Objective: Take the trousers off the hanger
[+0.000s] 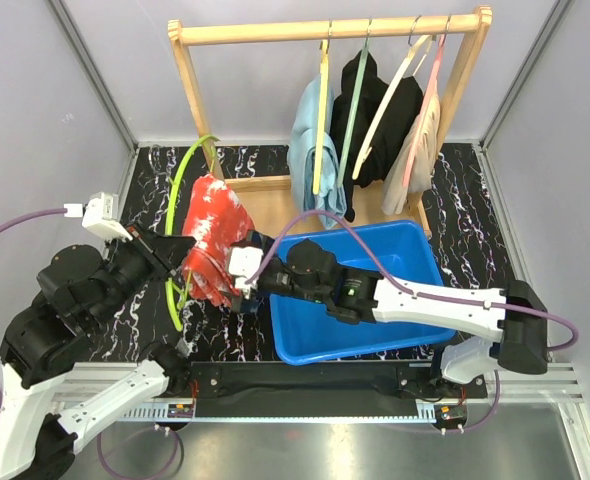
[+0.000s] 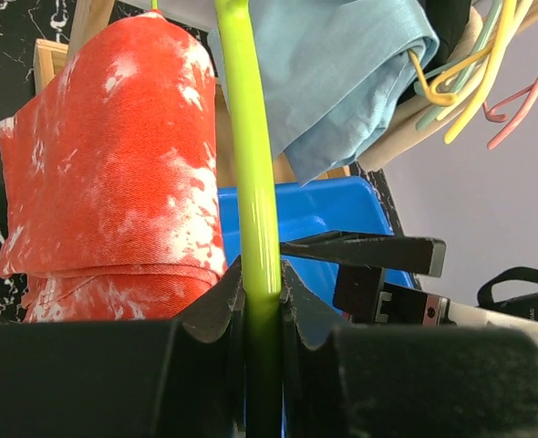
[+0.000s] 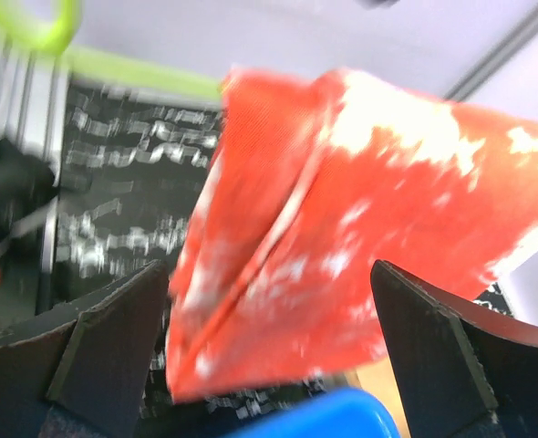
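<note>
Red blotchy cloth trousers drape a glossy green hanger pinched by left hand; right hand spread.

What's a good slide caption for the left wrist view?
Left pincer shut on the green hanger that carries the red trousers, blue bin behind.

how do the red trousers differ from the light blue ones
The red trousers are blotched with white; the light blue trousers are plain. The red pair hangs on a green hanger gripped by the left hand, away from the wooden rack; the light blue pair hangs on it. Both drape over hangers.
</note>
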Controlling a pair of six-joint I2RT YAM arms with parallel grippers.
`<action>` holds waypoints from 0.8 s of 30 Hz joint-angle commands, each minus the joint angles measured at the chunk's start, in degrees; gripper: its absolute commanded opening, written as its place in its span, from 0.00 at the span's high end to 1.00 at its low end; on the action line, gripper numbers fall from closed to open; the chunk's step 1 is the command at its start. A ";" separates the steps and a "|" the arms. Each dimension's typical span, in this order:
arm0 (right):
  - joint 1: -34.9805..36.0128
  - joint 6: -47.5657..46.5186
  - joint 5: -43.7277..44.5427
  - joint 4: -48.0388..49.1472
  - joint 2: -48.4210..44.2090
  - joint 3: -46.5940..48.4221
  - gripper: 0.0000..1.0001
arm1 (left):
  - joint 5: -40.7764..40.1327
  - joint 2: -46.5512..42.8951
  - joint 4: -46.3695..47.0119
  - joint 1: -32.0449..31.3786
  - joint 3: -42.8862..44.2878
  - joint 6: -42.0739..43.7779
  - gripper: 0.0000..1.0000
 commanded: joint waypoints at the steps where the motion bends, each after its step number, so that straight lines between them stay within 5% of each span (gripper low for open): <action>1: 0.48 8.41 7.18 7.89 1.87 4.99 0.00 | -0.77 -1.08 15.59 -0.17 1.78 -1.23 1.00; 10: 0.57 8.84 10.61 10.35 6.79 7.89 0.00 | 1.52 -0.55 15.77 -0.17 2.31 -0.44 1.00; 24: 1.62 12.10 2.79 3.93 7.76 10.09 0.00 | 0.29 -2.49 15.68 -0.17 -0.07 -1.15 1.00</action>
